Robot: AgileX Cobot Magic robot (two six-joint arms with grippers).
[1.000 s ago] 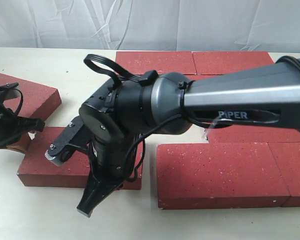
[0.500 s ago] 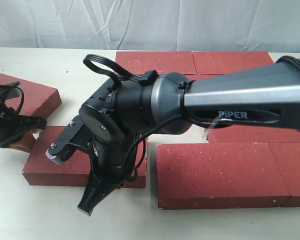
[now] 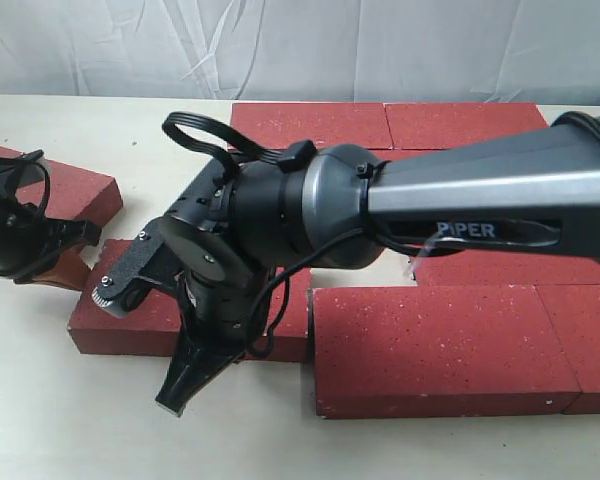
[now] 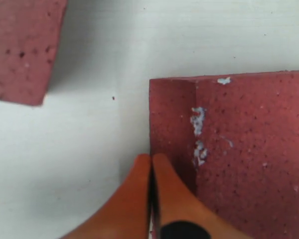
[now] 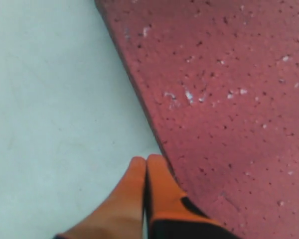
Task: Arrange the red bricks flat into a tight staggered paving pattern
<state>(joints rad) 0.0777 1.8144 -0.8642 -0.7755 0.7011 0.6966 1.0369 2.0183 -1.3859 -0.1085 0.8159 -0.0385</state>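
The loose brick (image 3: 130,318) lies flat at lower left of centre in the exterior view. Its right end is close to the laid bricks (image 3: 440,345), and the right arm (image 3: 460,215) hides part of it.

Both tools are pinched fully closed and hold nothing. The left tool (image 4: 150,162) has its tips at the brick's short end, seemingly off-centre. The right tool (image 5: 145,164) sits beside the long front side.

We judge skew to be the main risk. A shove away from the middle of the end would turn the brick rather than slide it, leaving a wedge-shaped gap. The narrow closed tips could also slip off the edge or ride up onto the top face. Too hard a push may knock the laid bricks out of line. We cannot tell whether the joint under the arm is closed.
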